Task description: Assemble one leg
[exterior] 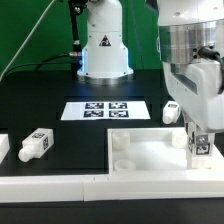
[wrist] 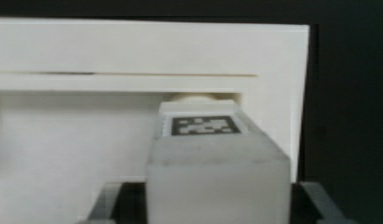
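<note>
While the arm reaches down at the exterior view's right, the black table (exterior: 40, 105) carries everything else: the big white square top (exterior: 150, 152) lies flat near the front w/ raised rim and a corner boss visible on its near-left side, and a long white rail (exterior: 45, 187) runs along the front edge just beside it. Behind the top, approx. mid-table, lies the marker board (exterior: 105, 110), flat, showing several b/w tags. Next down in size, the claw (exterior: 198, 150) hangs over the top's right portion, closed on a leg (exterior: 199, 146) held upright, tag facing the camera; in the wrist view the same leg (wrist: 211, 150) fills the centre, its tag near the far end, dark fingers (wrist: 117, 200) on both sides of it at the picture's lower edge, and its tip is right at the top's inner wall (wrist: 99, 85), tho contact can't be confirmed. Another leg (exterior: 172, 112) lies on the table just behind the top's far-right corner. A third leg (exterior: 36, 144) lies on its side well apart, toward the exterior view's left, tag up. A further white part (exterior: 3, 147) is cut off at that left edge; can't tell what it is.
</note>
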Robot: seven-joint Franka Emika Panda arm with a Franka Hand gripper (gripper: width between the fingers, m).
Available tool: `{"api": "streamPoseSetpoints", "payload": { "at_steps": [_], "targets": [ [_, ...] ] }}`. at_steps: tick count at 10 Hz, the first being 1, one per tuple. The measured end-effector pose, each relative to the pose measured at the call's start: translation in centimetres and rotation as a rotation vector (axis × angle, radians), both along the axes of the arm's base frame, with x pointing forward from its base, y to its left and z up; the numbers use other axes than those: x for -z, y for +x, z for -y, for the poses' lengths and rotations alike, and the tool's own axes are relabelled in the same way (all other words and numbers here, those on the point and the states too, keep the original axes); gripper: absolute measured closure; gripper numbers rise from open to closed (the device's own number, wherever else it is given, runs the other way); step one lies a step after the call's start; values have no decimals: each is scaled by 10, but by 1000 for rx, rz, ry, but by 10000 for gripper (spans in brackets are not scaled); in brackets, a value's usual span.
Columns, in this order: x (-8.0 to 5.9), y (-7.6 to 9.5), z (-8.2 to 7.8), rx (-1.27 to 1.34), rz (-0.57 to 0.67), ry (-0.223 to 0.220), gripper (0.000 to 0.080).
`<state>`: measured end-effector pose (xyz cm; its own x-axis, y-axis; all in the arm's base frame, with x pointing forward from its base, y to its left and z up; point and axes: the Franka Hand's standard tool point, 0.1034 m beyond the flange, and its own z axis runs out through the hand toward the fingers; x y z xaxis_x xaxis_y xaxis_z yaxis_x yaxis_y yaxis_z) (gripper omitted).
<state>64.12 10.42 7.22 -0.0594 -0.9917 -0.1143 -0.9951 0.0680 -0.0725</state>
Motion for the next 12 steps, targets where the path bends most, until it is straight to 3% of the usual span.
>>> {"api": "streamPoseSetpoints", "payload": {
  "at_steps": [4,7,8,9,10,12],
  "targets": [
    [0,0,-1,187,-20,15,512],
    [0,0,-1,134,-15,10,512],
    [-2,0,-3,21,-13,-1,334],
    [-5,3,-6,-156,7,-22,334],
    [-8,3,-8,-300,21,-32,194],
    [-12,5,-8,-370,36,-36,163]
  ]
}}
